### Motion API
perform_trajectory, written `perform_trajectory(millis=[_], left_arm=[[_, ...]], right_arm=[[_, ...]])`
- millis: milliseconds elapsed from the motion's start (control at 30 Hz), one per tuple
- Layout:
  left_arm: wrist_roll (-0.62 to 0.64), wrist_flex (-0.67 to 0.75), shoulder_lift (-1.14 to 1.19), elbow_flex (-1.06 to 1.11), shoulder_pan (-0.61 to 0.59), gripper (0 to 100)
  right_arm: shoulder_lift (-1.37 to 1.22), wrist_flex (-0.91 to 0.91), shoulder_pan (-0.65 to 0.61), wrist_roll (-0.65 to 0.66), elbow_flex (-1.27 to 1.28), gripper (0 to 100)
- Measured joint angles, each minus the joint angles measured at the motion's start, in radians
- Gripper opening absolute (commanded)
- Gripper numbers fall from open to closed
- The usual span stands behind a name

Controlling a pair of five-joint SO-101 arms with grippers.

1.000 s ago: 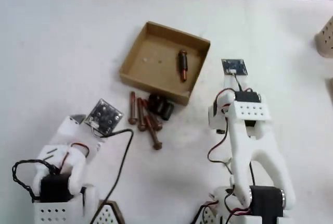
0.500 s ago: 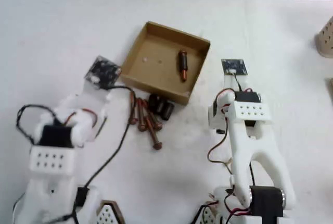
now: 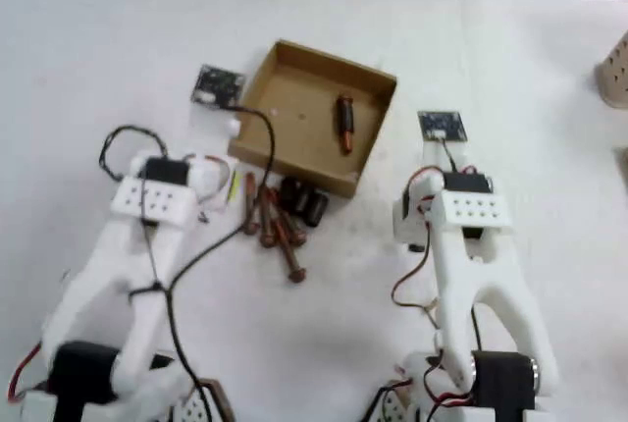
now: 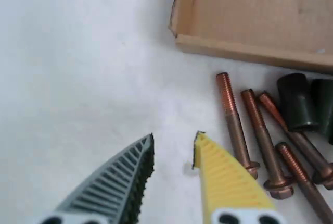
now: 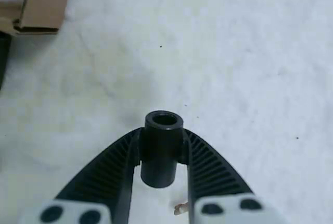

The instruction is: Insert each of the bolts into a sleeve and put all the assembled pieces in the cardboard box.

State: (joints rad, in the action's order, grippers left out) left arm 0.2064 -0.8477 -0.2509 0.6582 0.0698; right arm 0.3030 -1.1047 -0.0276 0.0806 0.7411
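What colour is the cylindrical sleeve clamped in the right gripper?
Black: the cylindrical sleeve shows best in the right wrist view.

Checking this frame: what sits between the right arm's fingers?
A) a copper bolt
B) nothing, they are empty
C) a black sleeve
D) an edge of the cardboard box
C: in the right wrist view, the right gripper is clamped on a black sleeve from both sides, and the sleeve's hollow end faces the camera.
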Motion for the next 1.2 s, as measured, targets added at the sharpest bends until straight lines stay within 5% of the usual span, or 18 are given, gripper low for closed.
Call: perform_trajectory(millis=[533, 800, 1200], left_arm=[[-0.097, -0.012, 0.408, -0.315, 0.066, 18], [0.038, -0.012, 0.445, -0.322, 0.064, 18], [0.052, -0.138, 0.695, -0.582, 0.066, 18]], right_arm=[[0.0, 0.021, 0.0, 0.0, 0.002, 1.7], [0.0, 0.021, 0.0, 0.0, 0.002, 1.7], [0.0, 0.021, 0.0, 0.0, 0.002, 1.7]])
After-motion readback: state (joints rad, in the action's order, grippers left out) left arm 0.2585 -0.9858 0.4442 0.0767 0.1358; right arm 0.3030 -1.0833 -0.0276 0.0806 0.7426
